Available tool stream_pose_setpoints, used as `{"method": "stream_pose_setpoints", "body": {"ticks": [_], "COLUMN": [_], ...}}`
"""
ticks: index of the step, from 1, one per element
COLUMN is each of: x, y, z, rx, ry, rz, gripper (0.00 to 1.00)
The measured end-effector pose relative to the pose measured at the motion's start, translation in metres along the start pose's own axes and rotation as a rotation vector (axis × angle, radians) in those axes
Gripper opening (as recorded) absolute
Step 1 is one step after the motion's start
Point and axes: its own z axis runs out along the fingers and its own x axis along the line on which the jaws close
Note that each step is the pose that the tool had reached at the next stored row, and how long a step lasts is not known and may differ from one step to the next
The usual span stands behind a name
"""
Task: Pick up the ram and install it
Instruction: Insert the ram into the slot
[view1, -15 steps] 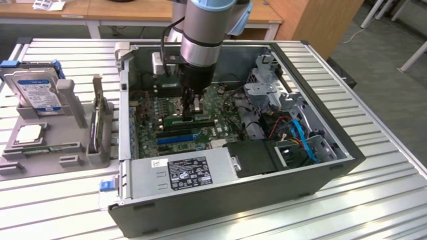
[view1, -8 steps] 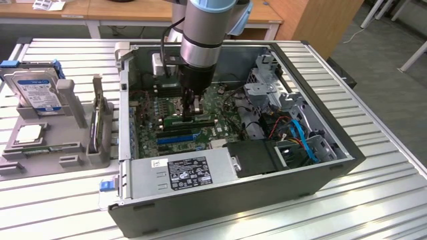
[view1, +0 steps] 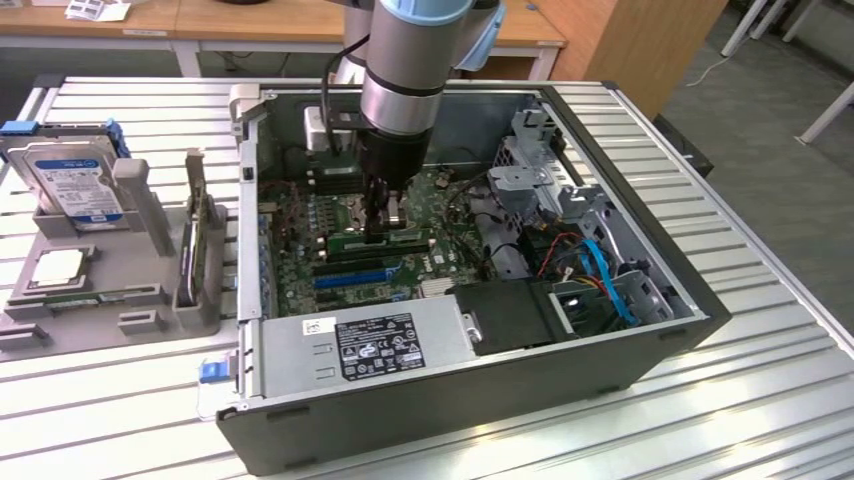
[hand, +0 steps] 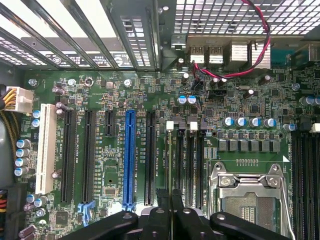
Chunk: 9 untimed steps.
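The ram, a thin green stick, lies lengthwise over the black memory slots of the motherboard inside the open computer case. My gripper reaches straight down into the case and is shut on the ram's upper edge near its middle. In the wrist view the black fingers are pressed together, and the ram shows edge-on as a thin line running along a slot that ends in a white latch. I cannot tell how deep the stick sits in the slot.
The empty CPU socket lies beside the memory slots, and the blue slot strip and black expansion slots lie on their other side. The power supply, drive cage and blue cables crowd the case. A hard drive stands on a grey fixture at the exterior view's left.
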Motion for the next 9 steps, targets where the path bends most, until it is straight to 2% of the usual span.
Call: {"method": "stream_pose_setpoints", "body": {"ticks": [9], "x": [0.0000], "y": [0.0000], "z": [0.0000], "rx": [-0.0003], "ry": [-0.0010], "rz": [0.011], "gripper": [0.12]}}
